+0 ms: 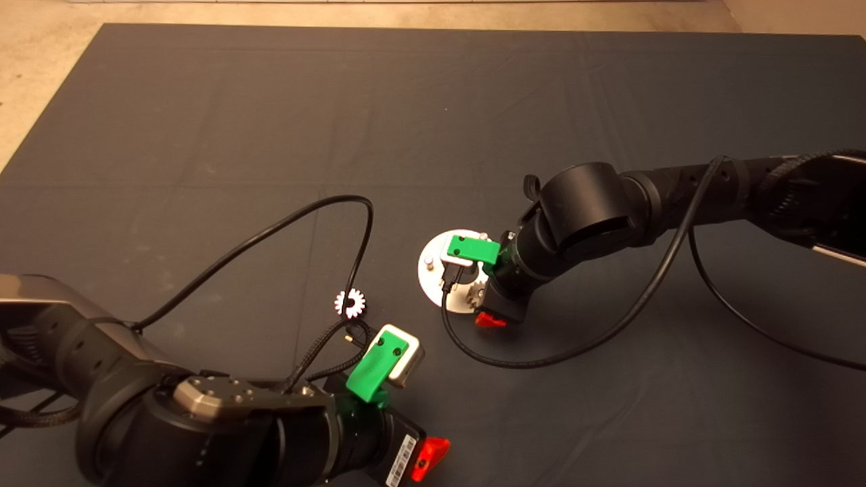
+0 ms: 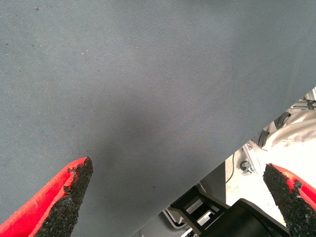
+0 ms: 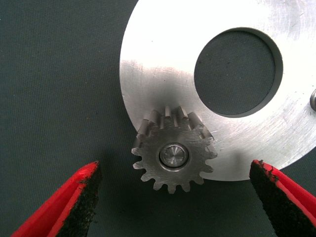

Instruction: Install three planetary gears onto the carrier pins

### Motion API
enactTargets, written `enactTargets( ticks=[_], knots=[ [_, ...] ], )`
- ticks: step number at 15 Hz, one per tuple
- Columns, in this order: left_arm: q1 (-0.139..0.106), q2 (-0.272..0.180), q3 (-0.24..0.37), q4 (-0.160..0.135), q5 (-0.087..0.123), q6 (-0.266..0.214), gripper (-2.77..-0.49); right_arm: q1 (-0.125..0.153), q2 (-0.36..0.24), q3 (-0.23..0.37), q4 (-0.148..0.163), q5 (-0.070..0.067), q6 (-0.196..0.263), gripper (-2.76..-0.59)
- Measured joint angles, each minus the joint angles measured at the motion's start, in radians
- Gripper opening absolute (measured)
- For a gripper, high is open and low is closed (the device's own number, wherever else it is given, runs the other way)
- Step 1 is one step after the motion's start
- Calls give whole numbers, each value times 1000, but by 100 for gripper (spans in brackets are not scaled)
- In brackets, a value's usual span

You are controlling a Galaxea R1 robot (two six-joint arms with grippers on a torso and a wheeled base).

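- Right gripper (image 3: 173, 197) hangs directly over the disc (image 3: 163, 64), fingers (image 3: 79, 202) spread wide and empty; a gear (image 3: 173, 155) sits between them, touched by neither pad
- That gear is down on a pin (image 3: 174, 155), the stud's silver top showing through its centre hole; its teeth overhang the disc's rim, since the pins stand near the edge
- My read: this one is seated and let go, the spread fingers being there to clear the teeth
- Head view: the right arm covers much of the disc (image 1: 433, 270); one bare pin (image 1: 429, 259) shows on the side toward the left arm
- A second gear (image 1: 350, 304) lies loose on the surface (image 1: 203, 135), between the disc and the left gripper (image 1: 426, 460), just beside a cable
- Left gripper waits at the near edge, fingers (image 2: 69, 192) wide apart, holding nothing; only bare surface (image 2: 148, 74) beneath
- Count: gears seen, two; one mounted, one loose; a third I cannot find
- Pins: two clearly made out, plus what may be a third at the edge of the right wrist view
- Judgement: roughly a third done; the loose gear looks the next pick
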Motion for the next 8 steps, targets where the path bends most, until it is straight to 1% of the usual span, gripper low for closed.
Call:
enactTargets(
  ticks=[2, 3, 4, 5, 6, 7, 8],
  knots=[
    [0, 0, 0, 0, 0, 0, -77, 0, -11, 13, 0, 3, 0, -116],
    [0, 0, 0, 1, 0, 0, -77, 1, -20, 21, 0, 20, 0, -116],
    [0, 0, 0, 1, 0, 0, -77, 2, -28, 28, 0, 45, 0, -116],
    [0, 0, 0, 1, -1, 0, -77, 7, -46, 36, 0, 74, 1, -116],
    [0, 0, 0, 1, 0, 0, -77, 20, -64, 43, 0, 94, 1, -116],
    [0, 0, 0, 1, 0, 0, -77, 33, -84, 45, 0, 105, 1, -116],
    [0, 0, 0, 1, 0, 0, -77, 43, -102, 45, 0, 105, 1, -116]
  ],
)
